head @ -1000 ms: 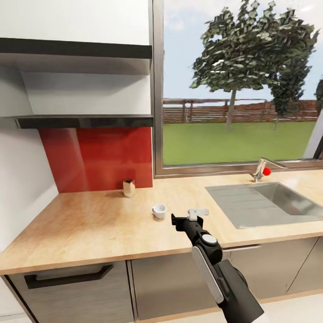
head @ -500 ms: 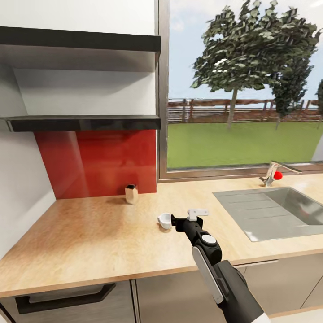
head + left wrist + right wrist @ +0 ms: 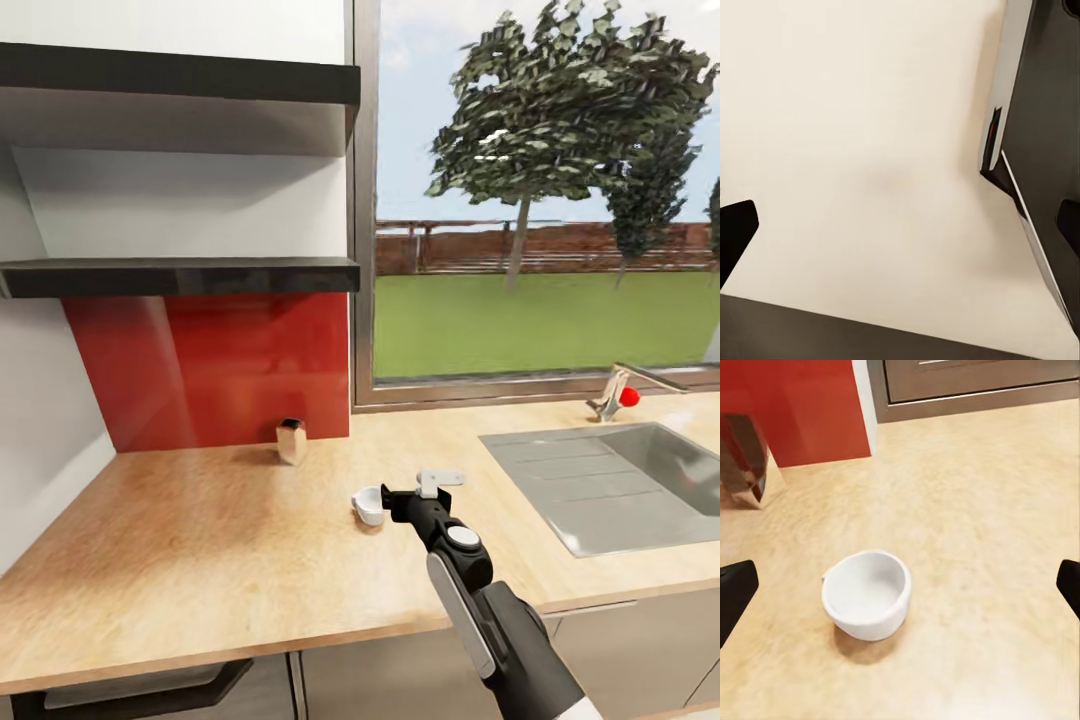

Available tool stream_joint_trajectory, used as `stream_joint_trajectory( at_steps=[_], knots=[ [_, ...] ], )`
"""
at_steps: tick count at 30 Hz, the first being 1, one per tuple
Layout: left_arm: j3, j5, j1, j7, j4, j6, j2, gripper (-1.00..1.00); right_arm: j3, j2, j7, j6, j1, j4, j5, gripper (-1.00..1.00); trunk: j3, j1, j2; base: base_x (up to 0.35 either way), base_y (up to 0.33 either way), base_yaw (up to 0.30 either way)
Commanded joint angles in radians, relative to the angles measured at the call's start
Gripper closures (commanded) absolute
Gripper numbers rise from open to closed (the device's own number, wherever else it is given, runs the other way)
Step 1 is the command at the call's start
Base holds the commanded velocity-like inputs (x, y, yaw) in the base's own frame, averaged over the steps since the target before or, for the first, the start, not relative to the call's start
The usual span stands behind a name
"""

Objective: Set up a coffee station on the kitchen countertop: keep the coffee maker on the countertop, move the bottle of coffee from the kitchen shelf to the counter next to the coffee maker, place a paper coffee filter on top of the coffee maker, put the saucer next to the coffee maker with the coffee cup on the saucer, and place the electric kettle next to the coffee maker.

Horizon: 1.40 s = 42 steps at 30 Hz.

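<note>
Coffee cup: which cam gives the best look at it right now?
Right wrist view. The coffee cup sits mid-frame, large and unobstructed on the countertop, rim and hollow visible, between the right gripper fingertips at the frame edges. Head view shows the cup small, beside the right arm. Left wrist view faces a plain pale surface.

Countertop: light wood with visible grain, satin finish, faint sheen near the window. Coffee cup: smooth white glazed ceramic by its look, matt-to-soft gloss. Backsplash: glossy red panel, mirror-like, carrying pale reflections. Small container against the backsplash: reflective metallic sides, dark top. Shelves: dark, glossy front edges. Sink: brushed grey metal, ribbed drainer. Faucet: polished metal with a red knob. Right arm: matt black plastic casing with a smooth white inlay. Cabinet fronts: smooth grey, matt
</note>
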Motion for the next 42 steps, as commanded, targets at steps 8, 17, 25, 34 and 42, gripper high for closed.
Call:
stream_joint_trajectory(
  at_steps=[8,17,25,34,42],
  knots=[
    [-0.008,0.009,0.000,0.002,0.001,-0.001,0.000,-1.00,-0.005,0.000,-0.010,0.052,0.000,0.035,-0.010,-1.00,0.000,0.001,0.000,0.027,0.003,0.000],
    [-0.008,0.009,0.015,0.000,0.019,0.002,-0.001,-1.00,-0.004,0.004,-0.012,0.128,0.000,0.018,-0.009,-1.00,0.000,0.001,0.000,0.118,0.050,0.000],
    [-0.008,0.009,0.018,-0.001,0.026,0.003,-0.002,-1.00,-0.004,0.004,-0.013,0.176,0.000,0.014,-0.009,-1.00,0.000,0.001,0.000,0.092,0.003,0.000],
    [-0.009,0.009,0.020,0.000,0.029,0.003,-0.002,-1.00,-0.007,0.003,-0.013,0.182,0.000,0.017,-0.007,-1.00,0.000,0.001,0.000,0.282,0.000,0.000],
    [-0.008,0.009,0.025,-0.001,0.035,0.009,-0.003,-1.00,-0.036,0.000,-0.014,0.182,0.000,0.019,-0.004,-1.00,0.000,0.001,0.000,0.059,0.000,0.000]
  ],
)
